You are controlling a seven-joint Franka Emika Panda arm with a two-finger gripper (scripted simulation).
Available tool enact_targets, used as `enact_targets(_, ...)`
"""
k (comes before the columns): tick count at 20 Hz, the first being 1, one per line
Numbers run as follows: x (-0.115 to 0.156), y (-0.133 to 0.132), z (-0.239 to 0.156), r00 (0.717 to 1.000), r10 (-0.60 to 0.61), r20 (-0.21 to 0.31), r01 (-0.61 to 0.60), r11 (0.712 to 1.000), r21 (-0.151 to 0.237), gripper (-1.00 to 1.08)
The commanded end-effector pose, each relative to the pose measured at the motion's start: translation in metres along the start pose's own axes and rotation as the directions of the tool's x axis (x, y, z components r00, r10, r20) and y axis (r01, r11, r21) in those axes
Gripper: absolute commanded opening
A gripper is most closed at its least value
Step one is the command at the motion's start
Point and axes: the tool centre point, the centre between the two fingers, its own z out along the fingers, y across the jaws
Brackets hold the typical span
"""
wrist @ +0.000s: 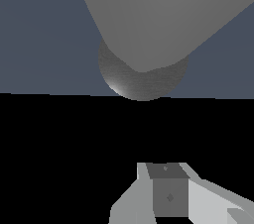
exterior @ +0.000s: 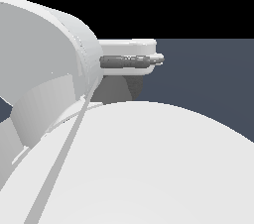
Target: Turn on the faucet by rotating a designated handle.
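In the wrist view the faucet (wrist: pixel 163 15) is a thick matte grey body filling the upper part of the picture. It joins a darker, rough round base (wrist: pixel 141 82). My gripper (wrist: pixel 168 188) is at the picture's edge, apart from the faucet with a black gap between. Its fingers (wrist: pixel 134 203) stand together with no gap and hold nothing. The handle is not in view. In the exterior view the white arm (exterior: pixel 149 168) fills most of the picture. Only the white hand (exterior: pixel 128 48) with its dark camera bar shows, and the fingertips are hidden.
A flat blue-grey floor (exterior: pixel 208 84) lies beyond the arm, also in the wrist view (wrist: pixel 39 34). A grey shape (exterior: pixel 116 89) shows just under the hand, half hidden by the arm. The background is black.
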Motion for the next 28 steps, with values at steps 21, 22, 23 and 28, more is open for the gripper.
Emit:
enact_targets(21, 0.015, 0.042, -0.011, 1.000, 0.000, -0.019, 0.000, 1.000, -0.017, -1.00)
enact_targets(22, 0.014, 0.044, -0.011, 1.000, 0.001, -0.017, -0.001, 1.000, -0.019, -1.00)
enact_targets(23, 0.014, 0.047, -0.012, 1.000, 0.001, -0.015, -0.002, 1.000, -0.020, -1.00)
enact_targets(28, 0.012, 0.059, -0.015, 1.000, 0.005, -0.005, -0.005, 1.000, -0.028, -1.00)
